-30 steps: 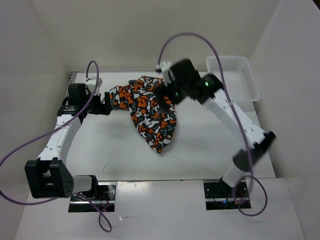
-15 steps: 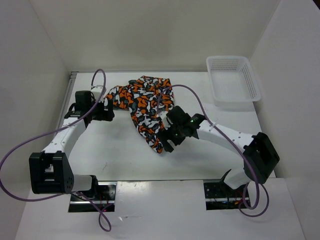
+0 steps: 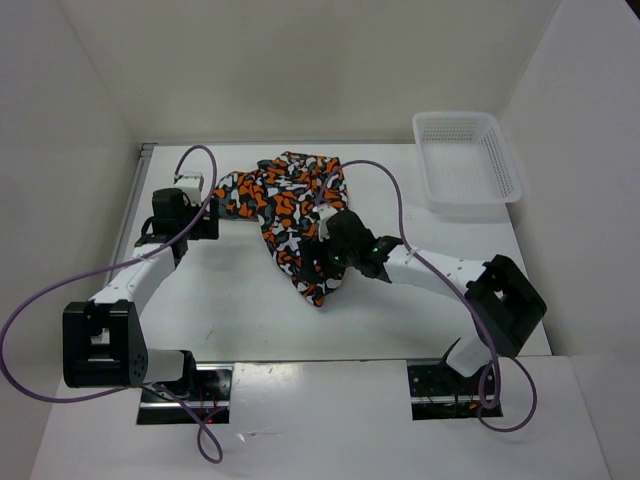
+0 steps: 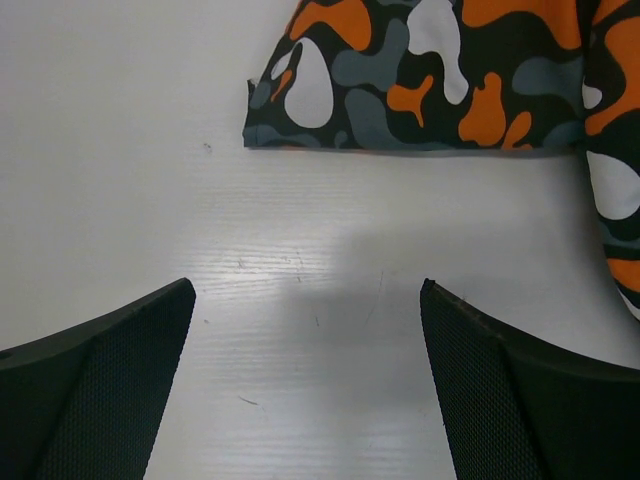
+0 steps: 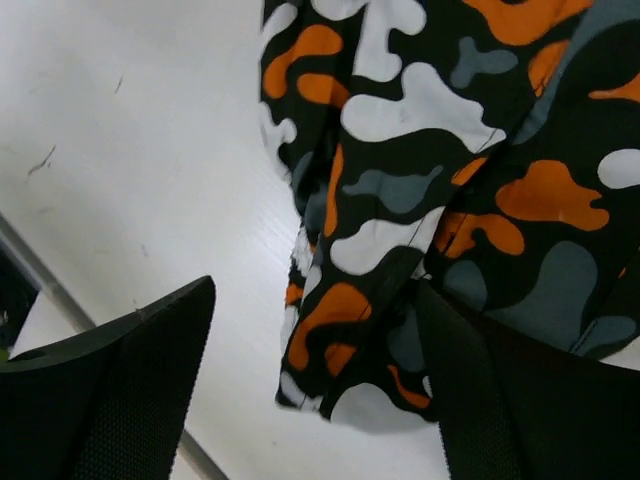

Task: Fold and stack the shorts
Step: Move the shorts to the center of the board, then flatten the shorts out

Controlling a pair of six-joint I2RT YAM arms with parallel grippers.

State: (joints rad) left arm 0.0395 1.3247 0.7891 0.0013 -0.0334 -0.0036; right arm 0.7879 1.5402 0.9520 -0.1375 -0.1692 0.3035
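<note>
The soft blotch-printed shorts (image 3: 290, 215) in orange, black, grey and white are not yet folded. Left gripper (image 4: 305, 290) and right gripper (image 5: 315, 290) are held spread, nothing pinched.

**Even overhead light, soft shadows**

Bright, diffuse light is falling from above, washing the white table (image 3: 240, 300) and walls almost evenly. The arms are casting only faint, soft-edged shadows. A pale sheen is glinting along the near edge. In the left wrist view, a grey shadow is lying between the left gripper (image 4: 305, 290) fingers. The shorts (image 5: 450, 200) are showing crisp print close up.
</note>
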